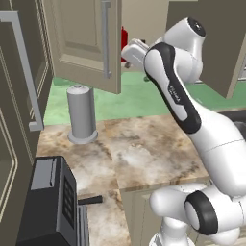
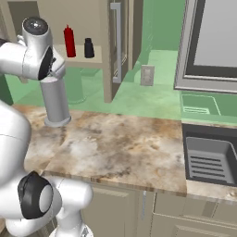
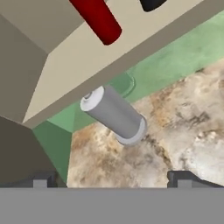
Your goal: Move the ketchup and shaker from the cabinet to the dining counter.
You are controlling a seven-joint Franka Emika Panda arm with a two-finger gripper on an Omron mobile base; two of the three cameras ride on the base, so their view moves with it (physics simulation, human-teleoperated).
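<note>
The red ketchup [image 2: 69, 41] and the shorter black shaker [image 2: 89, 48] stand side by side on the shelf of the open cabinet [image 2: 92, 61]. In the hand view the ketchup [image 3: 98, 19] and the shaker [image 3: 151, 4] sit at the top on the pale shelf [image 3: 87, 57]. My gripper [image 3: 113, 180] is open and empty, held below and short of the shelf, touching neither. From the left base a sliver of the ketchup [image 1: 124, 42] shows past the cabinet door [image 1: 81, 43], close to my hand. The dining counter is out of view.
A tall grey cylinder [image 1: 80, 114] on a round base stands on the marble worktop [image 1: 153, 153] under the cabinet. A black appliance [image 1: 48, 202] sits at the front left. A sink [image 2: 208, 157] lies to the right. The open door with its bar handle [image 2: 116, 41] juts out beside the shelf.
</note>
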